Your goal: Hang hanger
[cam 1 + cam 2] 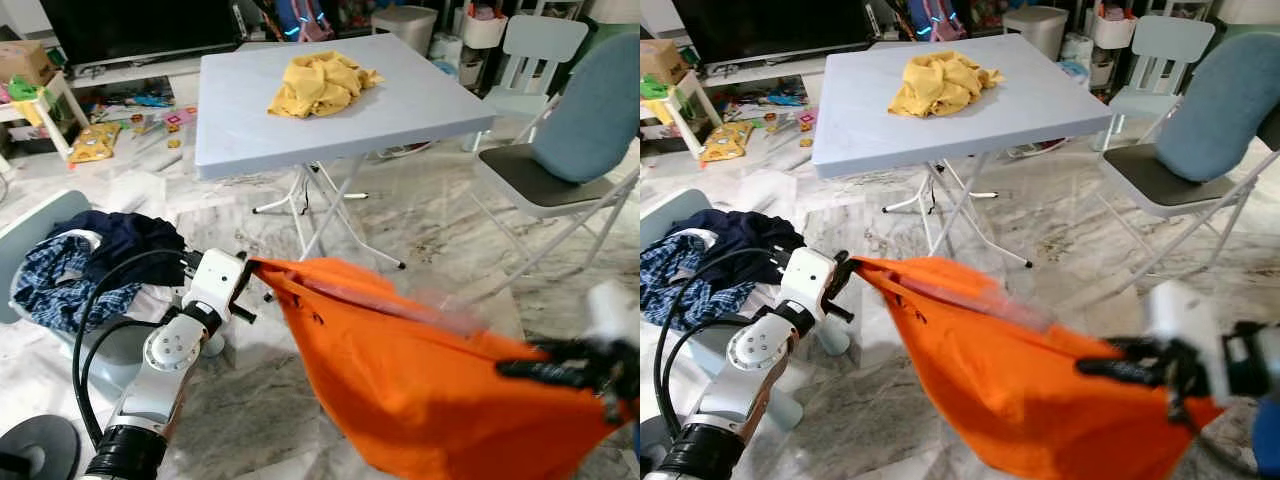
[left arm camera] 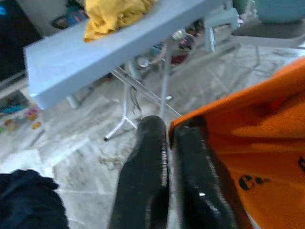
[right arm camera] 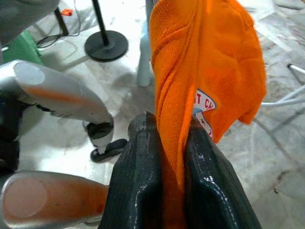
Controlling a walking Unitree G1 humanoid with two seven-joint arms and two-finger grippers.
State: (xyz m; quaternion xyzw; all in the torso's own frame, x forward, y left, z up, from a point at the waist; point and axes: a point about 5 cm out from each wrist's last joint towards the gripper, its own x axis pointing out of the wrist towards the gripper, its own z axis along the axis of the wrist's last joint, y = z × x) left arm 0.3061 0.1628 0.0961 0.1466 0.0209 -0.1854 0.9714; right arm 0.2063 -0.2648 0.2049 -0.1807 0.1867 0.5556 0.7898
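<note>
A: Head views first. Orange garment (image 1: pixel 420 370) stretched in the air between both arms, low over the marble floor (image 1: pixel 430 215). Left tool (image 1: pixel 250 268) pinches one corner, right tool (image 1: pixel 1120 368) has the other end, blurred there.

B: Hanger?

A: Something pale and blurred along the garment's top edge, can't tell if that's it. Grey bench (image 1: pixel 320 110) stands beyond with a yellow cloth (image 1: pixel 322 82) on it; basket of dark clothes (image 1: pixel 80 265) by the left arm.

B: Left wrist view?

A: Left tool's fingers (image 2: pixel 147 157) together on the orange hem, bench behind.

B: Right wrist view?

A: Right tool (image 3: pixel 169 157) clamped on a bunched fold; printed label just past the fingers.

B: Handling?

A: My guess: light, limp knit, sags in the middle, won't keep shape. Not fragile and not slick, but a thin fold can creep out of the fingers under tension. Best hold looks like shoulder seams or collar, kept taut and level, not loose mid-fabric.
</note>
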